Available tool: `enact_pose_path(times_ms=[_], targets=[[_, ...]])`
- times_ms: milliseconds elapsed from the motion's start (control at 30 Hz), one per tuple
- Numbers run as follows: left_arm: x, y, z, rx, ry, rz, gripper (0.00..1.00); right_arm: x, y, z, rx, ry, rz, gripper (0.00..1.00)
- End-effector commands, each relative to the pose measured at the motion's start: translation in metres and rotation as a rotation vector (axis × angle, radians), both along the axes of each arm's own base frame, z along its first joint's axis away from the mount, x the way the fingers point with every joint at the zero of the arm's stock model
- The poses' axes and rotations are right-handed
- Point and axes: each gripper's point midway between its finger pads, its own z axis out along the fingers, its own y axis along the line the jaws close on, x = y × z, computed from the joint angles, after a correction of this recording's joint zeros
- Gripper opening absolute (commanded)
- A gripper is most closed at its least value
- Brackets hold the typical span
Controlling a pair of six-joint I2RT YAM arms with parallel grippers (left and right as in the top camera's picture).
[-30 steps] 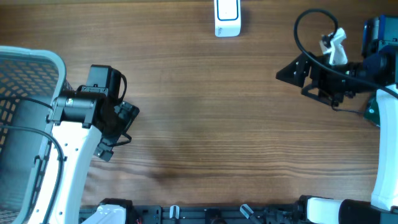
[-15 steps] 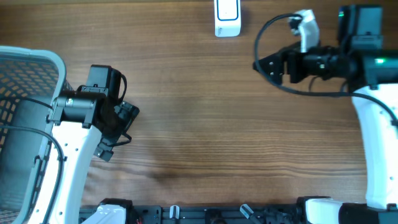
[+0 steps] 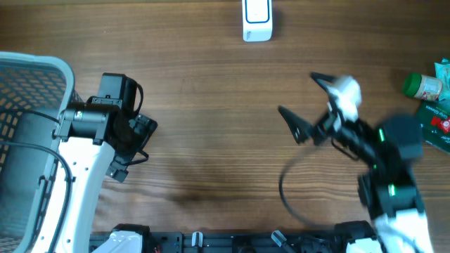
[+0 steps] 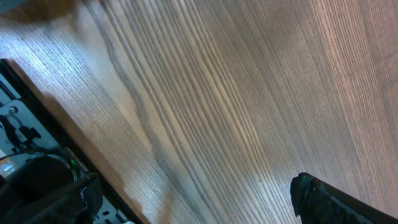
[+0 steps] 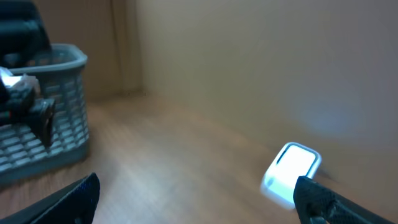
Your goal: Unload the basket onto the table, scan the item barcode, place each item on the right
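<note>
The white barcode scanner [image 3: 256,20] stands at the table's far edge; the right wrist view shows the scanner [image 5: 291,171] ahead, near the right fingertip. Three items lie at the right edge: a green-capped jar [image 3: 422,86], a light-blue packet and a dark green packet [image 3: 437,121]. My right gripper [image 3: 304,102] is blurred with motion over mid-table, left of the items, open and empty. In its own view the right gripper [image 5: 202,205] has its jaws wide apart. My left gripper [image 3: 137,147] rests open beside the basket, and the left gripper [image 4: 196,202] has only bare wood between its fingers.
A grey mesh basket [image 3: 35,70] fills the left edge, also seen as the basket [image 5: 59,118] in the right wrist view. A black rail [image 3: 232,242] runs along the near edge of the wooden table [image 3: 211,105].
My right arm has swung from the far right corner toward the middle of the table, uncovering the jar and packets at the right edge. The left arm has not moved.
</note>
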Motion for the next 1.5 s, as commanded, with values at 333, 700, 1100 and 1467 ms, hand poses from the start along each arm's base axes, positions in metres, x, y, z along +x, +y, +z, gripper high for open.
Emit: enact_pose_path(times_ms=[333,700,1100,1467], targets=[[0.001,0.001,0.004,-0.002,-0.017,0.000,1.00,-0.046,-0.072,-0.013,0.142,-0.341,-0.391,1.00],[0.001,0.001,0.004,-0.002,-0.017,0.000,1.00,-0.034,-0.132,-0.078,0.351,-0.147,-0.662,1.00],[0.001,0.001,0.004,-0.002,-0.017,0.000,1.00,-0.025,-0.140,-0.140,0.350,0.122,-0.741,1.00],[0.001,0.001,0.004,-0.002,-0.017,0.000,1.00,-0.025,-0.138,-0.140,0.349,0.128,-0.733,1.00]])
